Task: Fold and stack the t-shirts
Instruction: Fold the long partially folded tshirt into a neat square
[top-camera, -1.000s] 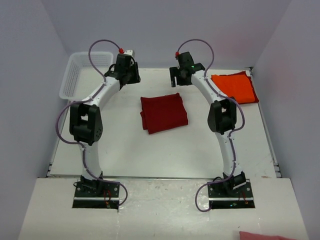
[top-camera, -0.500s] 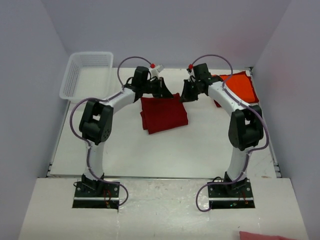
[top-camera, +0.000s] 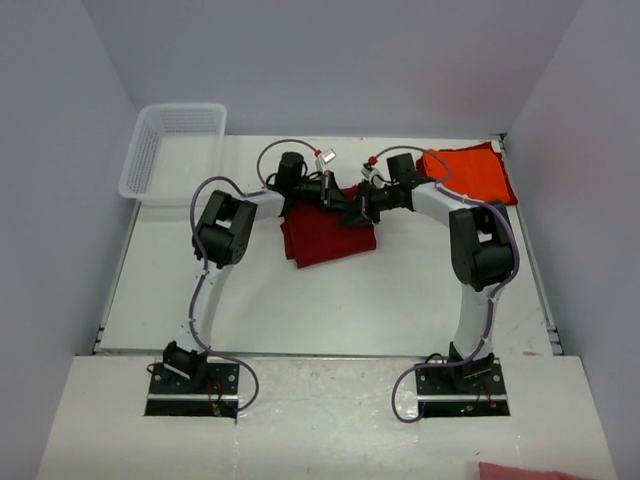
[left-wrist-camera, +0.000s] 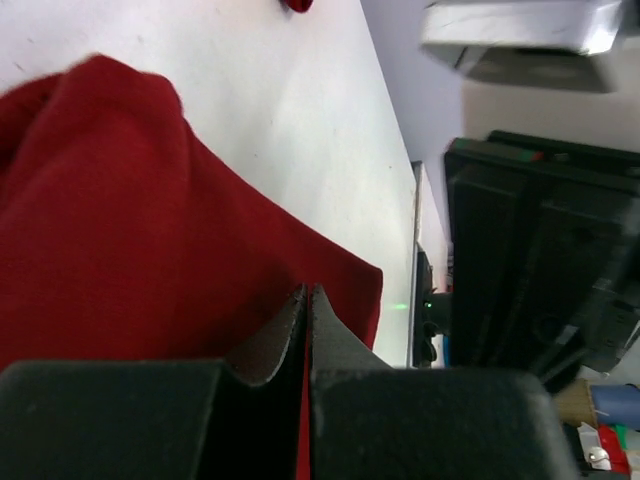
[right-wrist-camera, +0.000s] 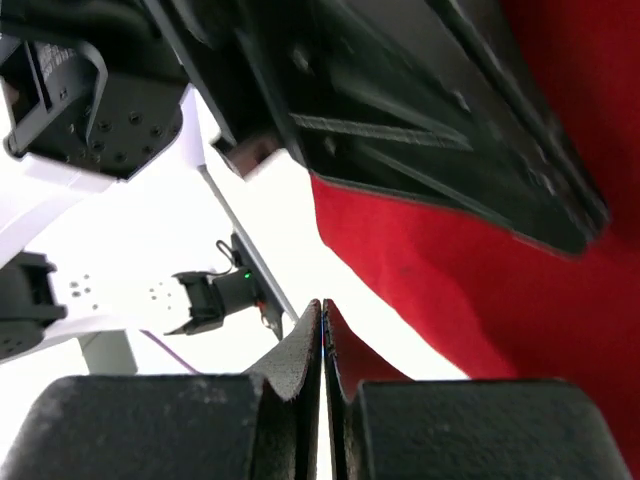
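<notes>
The dark crimson t-shirt (top-camera: 325, 235) lies folded in the middle of the table. The orange t-shirt (top-camera: 472, 172) lies flat at the far right. Both arms reach in over the crimson shirt's far right corner and nearly meet there. My left gripper (top-camera: 345, 203) is shut, its tips (left-wrist-camera: 308, 290) just above the crimson cloth (left-wrist-camera: 120, 220), with nothing seen pinched. My right gripper (top-camera: 363, 206) faces it, also shut (right-wrist-camera: 323, 303), beside the cloth's edge (right-wrist-camera: 480, 290). The left gripper's black body (right-wrist-camera: 400, 110) fills the top of the right wrist view.
A white mesh basket (top-camera: 170, 150) stands at the far left corner. Pale grey walls close in the table (top-camera: 300, 300) on three sides. A bit of pink cloth (top-camera: 530, 470) shows on the near platform at the bottom right.
Both arms swung inward from the far corners to the crimson shirt's far right corner. Both grippers went from open to shut on the way.
</notes>
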